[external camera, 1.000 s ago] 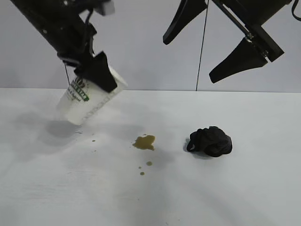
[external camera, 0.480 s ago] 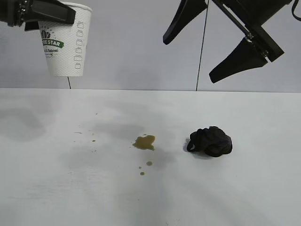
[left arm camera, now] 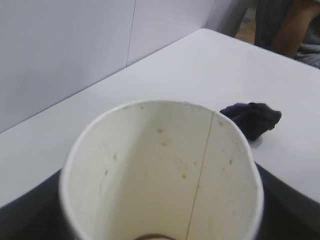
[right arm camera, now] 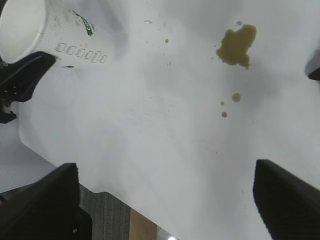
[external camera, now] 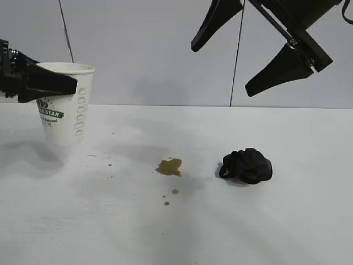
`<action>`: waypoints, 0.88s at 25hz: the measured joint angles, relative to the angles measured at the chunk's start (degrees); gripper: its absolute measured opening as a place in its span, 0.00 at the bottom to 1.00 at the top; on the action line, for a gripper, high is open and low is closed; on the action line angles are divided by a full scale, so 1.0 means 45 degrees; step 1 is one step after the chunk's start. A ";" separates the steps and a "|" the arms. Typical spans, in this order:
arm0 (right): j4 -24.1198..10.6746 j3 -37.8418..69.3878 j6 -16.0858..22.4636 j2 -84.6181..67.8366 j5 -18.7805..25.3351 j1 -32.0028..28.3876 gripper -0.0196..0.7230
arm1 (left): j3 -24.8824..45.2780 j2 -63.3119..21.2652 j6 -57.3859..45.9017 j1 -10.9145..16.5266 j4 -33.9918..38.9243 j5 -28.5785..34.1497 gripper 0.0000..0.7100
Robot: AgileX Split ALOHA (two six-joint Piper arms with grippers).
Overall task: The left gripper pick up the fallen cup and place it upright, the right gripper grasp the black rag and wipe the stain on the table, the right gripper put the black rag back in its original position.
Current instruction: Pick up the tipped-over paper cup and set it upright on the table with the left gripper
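Note:
The white cup [external camera: 69, 110] with its green logo band is upright at the table's [external camera: 176, 232] left, its base still clear of the surface. My left gripper [external camera: 66, 84] is shut on it near the rim, reaching in from the left. In the left wrist view I look into the cup's brown-speckled inside [left arm camera: 165, 165], with a black finger [left arm camera: 290, 205] on each side. The olive-brown stain [external camera: 169, 166] lies mid-table with small droplets [external camera: 174, 191] in front of it. The black rag [external camera: 247, 165] sits bunched to its right. My right gripper [external camera: 220, 72] hangs open high above the rag.
In the right wrist view the right gripper [right arm camera: 162, 200] is over bare table, with the stain [right arm camera: 237, 46], the cup [right arm camera: 55, 35] and the table's edge [right arm camera: 75, 172] in sight. A person's arm [left arm camera: 295, 25] shows beyond the table's far corner. Thin dark seams run down the wall.
The left gripper carried the cup from a low tilt up to an upright hold, then down and left toward the table. The right arm, rag and stain have not moved.

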 joint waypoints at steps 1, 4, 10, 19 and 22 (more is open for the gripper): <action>0.0000 0.0000 0.0000 0.0000 -0.0059 0.0000 0.90 | 0.0062 0.0000 0.0189 0.0000 0.0000 -0.0123 0.77; 0.0000 0.0000 0.0000 0.0000 -0.0127 0.0000 0.90 | 0.0095 0.0000 0.0557 0.0000 -0.0090 -0.0190 0.77; -0.0029 0.0000 0.0000 0.0000 -0.0154 0.0000 0.90 | 0.0095 0.0026 0.1240 -0.0366 -0.0152 -0.0537 0.77; -0.0123 0.0000 0.0000 0.0000 -0.0166 0.0000 0.90 | -0.0165 0.1134 0.1645 -0.0654 -0.0202 -0.0577 0.77; -0.0233 0.0000 0.0000 0.0000 -0.0178 0.0000 0.90 | -0.0306 0.1259 0.2284 -0.0654 -0.0214 -0.0607 0.77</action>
